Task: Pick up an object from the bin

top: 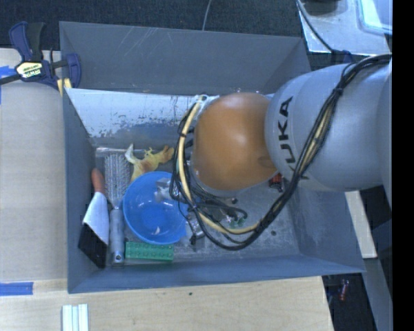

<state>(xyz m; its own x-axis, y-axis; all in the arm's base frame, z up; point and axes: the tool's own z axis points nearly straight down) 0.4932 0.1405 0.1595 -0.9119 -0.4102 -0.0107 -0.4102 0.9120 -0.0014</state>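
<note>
the tool [192,221], its state impossible to tell, sits just beside the blue bowl [150,218]; nudged, that curved rim could skid away.

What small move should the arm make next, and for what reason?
Probably a short shift toward the blue bowl: the orange wrist cover hangs beside the bowl's right rim, and the bowl is the nearest thing, with the green block farther off.
</note>
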